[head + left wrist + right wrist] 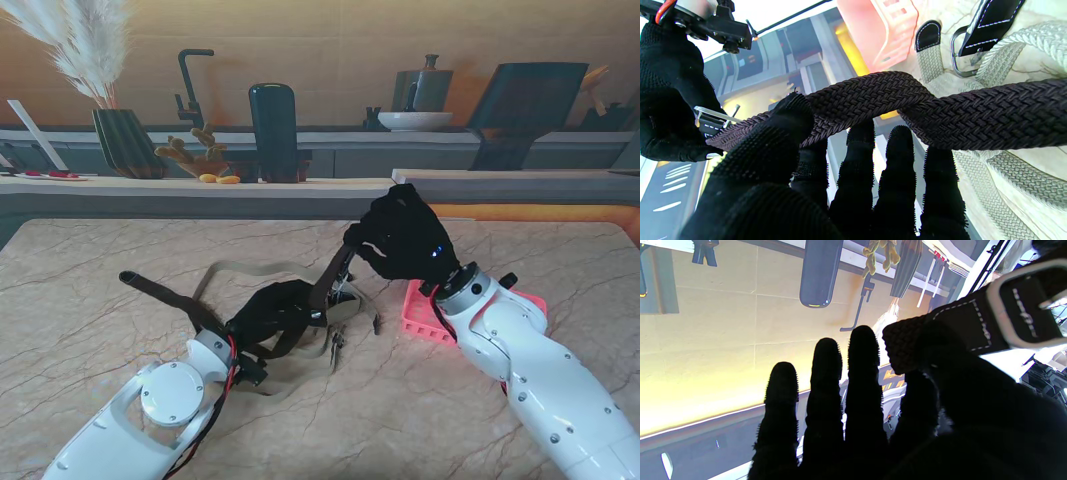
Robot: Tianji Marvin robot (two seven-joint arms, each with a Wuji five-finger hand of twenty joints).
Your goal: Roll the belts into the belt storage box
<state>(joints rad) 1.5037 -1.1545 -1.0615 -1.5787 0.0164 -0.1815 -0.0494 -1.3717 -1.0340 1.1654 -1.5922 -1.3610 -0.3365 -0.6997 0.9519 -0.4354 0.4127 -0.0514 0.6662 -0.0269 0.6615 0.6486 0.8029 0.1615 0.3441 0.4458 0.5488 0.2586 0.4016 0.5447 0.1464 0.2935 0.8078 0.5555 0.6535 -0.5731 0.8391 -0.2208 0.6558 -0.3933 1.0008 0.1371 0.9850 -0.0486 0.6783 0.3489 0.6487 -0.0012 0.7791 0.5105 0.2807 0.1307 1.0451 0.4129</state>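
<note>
A dark braided belt (170, 295) lies with its tail on the marble table to my left and rises to both hands. My left hand (270, 318), part open, holds its middle; in the left wrist view the thumb presses the dark belt (973, 113) against the fingers (857, 160). My right hand (400, 235) is raised and shut on the buckle end (957, 320), pinched between thumb and forefinger. A beige belt (250, 264) lies loose under and around the left hand, its metal buckle (960, 56) flat on the table. The pink storage box (425, 318) stands behind the right wrist, partly hidden.
The table's far edge meets a grey ledge (200, 190), with a kitchen backdrop behind it. The right forearm (540, 370) crosses the near right part of the table. The left forearm (160, 410) lies at the near left.
</note>
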